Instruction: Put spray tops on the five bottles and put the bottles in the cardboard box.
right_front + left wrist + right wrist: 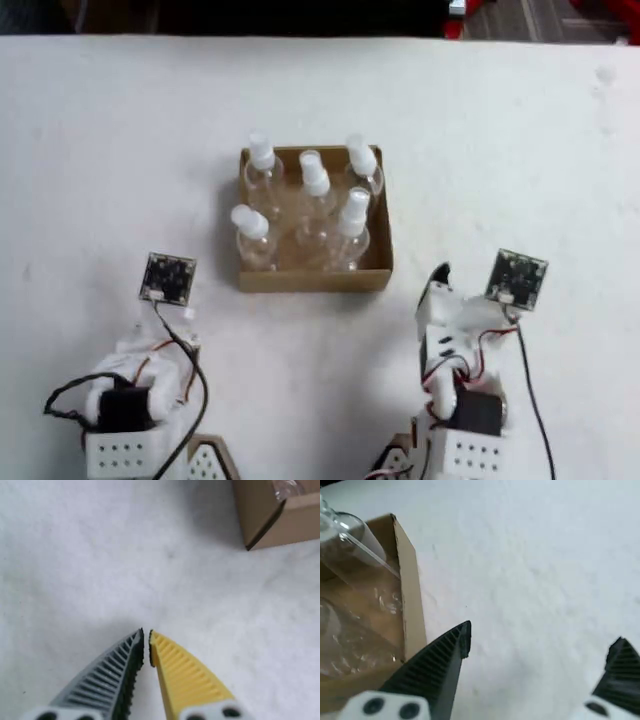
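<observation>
Two empty tools: left tool (146,632) apparently closed, right tool (543,633) gaping wide.

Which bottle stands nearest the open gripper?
The bottle in the near right corner of the cardboard box, closest to the right gripper; the other four stand farther back or left.
</observation>
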You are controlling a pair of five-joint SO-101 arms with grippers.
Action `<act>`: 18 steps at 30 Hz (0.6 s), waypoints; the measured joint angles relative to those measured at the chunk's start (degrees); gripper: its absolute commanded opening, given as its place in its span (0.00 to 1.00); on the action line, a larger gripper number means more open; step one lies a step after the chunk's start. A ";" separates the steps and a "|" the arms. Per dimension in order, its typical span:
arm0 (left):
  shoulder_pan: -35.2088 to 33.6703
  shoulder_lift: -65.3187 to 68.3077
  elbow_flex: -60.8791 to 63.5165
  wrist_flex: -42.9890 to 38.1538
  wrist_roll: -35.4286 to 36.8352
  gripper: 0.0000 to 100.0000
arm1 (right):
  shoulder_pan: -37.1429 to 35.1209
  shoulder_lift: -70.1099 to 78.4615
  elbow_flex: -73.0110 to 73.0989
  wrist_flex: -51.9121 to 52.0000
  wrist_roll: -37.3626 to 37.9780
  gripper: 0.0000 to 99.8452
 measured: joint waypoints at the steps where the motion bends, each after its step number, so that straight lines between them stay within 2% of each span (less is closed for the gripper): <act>1: 0.00 0.00 0.00 0.00 0.00 0.03 | -0.09 0.53 0.09 0.00 0.00 0.38; 5: 0.00 0.00 0.00 0.00 0.00 0.03 | -0.09 0.88 0.26 2.81 0.00 0.38; 13: 0.00 0.00 0.00 0.00 0.00 0.03 | -0.09 0.97 0.26 18.37 0.00 0.38; 16: 0.00 0.00 0.00 0.00 0.00 0.03 | 0.26 0.97 0.26 19.16 0.00 0.37; 18: 0.00 0.00 0.00 0.00 0.00 0.03 | 0.26 0.97 0.26 19.16 0.00 0.34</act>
